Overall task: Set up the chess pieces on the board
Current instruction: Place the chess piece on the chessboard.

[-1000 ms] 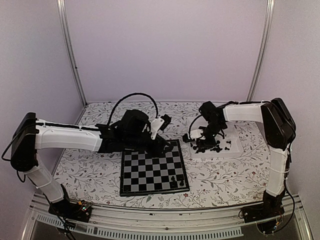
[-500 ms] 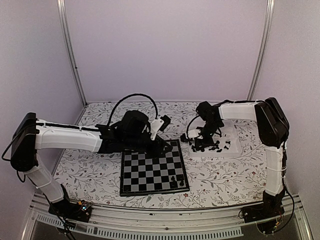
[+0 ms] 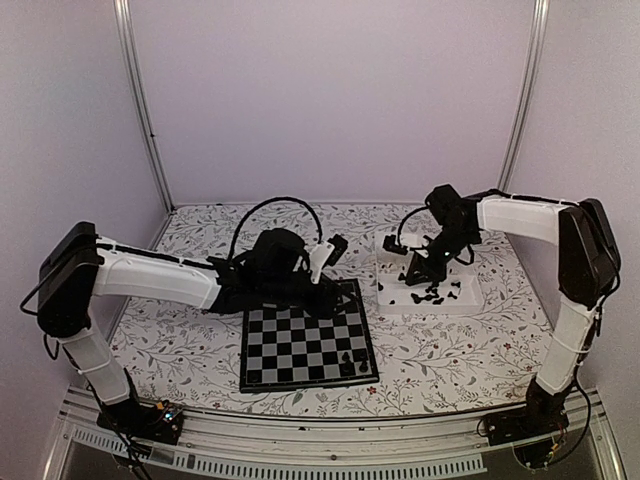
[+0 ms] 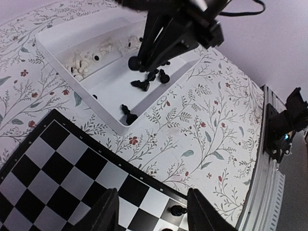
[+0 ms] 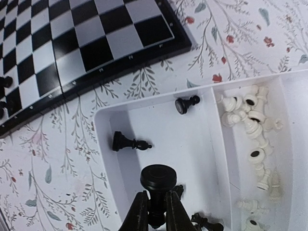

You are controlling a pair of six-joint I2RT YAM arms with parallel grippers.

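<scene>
My right gripper (image 5: 156, 195) is shut on a black chess piece (image 5: 158, 179), its round base facing the camera, just above the white tray (image 5: 103, 120). Seen from above, that gripper (image 3: 415, 268) hangs over the tray's near compartment. More black pieces (image 5: 127, 143) lie in that compartment, and white pieces (image 5: 250, 120) lie in the one beside it. My left gripper (image 4: 154, 214) is open with nothing between its fingers, low over the board (image 4: 57, 168) near its edge. A few black pieces (image 3: 348, 362) stand at the near right corner of the board (image 3: 290, 345).
The tray (image 3: 470, 300) sits to the right of the board on the flowered tablecloth. The left arm lies across the table behind the board's far edge. A metal rail runs along the table's near edge (image 4: 269, 144).
My right gripper has shut on a black piece in the tray and risen to the right with it. The left arm has shifted slightly right, its gripper still open.
</scene>
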